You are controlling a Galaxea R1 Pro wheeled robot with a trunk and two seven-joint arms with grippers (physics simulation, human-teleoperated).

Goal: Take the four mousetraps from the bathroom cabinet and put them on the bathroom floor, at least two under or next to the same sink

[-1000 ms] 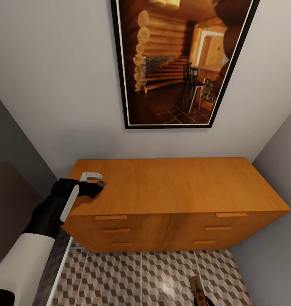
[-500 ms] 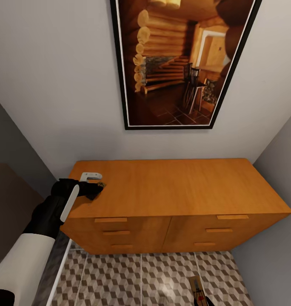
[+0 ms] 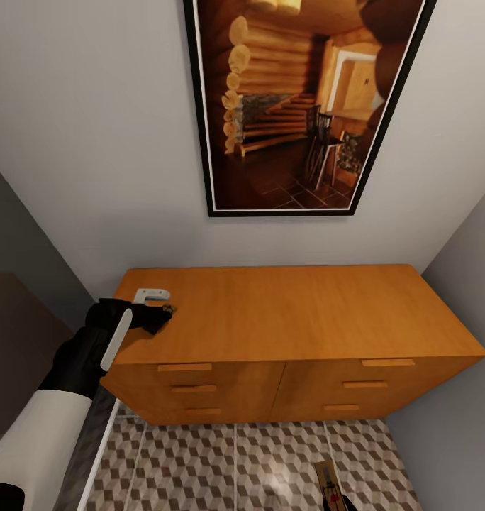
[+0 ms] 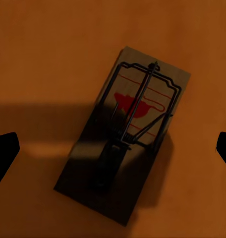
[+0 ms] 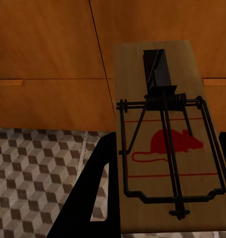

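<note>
Two mousetraps are in play. One mousetrap (image 4: 128, 134) lies flat on the top of the cabinet (image 3: 292, 312), at the left of the head frame, directly beneath the left gripper (image 3: 157, 312). In the left wrist view the dark fingertips (image 4: 4, 153) sit at the two side edges of the frame, spread wide and well clear of the board — released, apparently poised straddling it so that closing would pinch the trap across its width. The second mousetrap (image 5: 165, 134) shows at the lower right edge of the head frame, above the bathroom floor (image 3: 200, 461). The right gripper (image 5: 152, 173) is clenched on it, a dark finger (image 5: 93, 188) against the board's long edge, holding it flat with the printed face toward the wrist camera — likely kept level for setting down on the tiles. The cabinet's drawers (image 3: 193, 387) appear closed.
</note>
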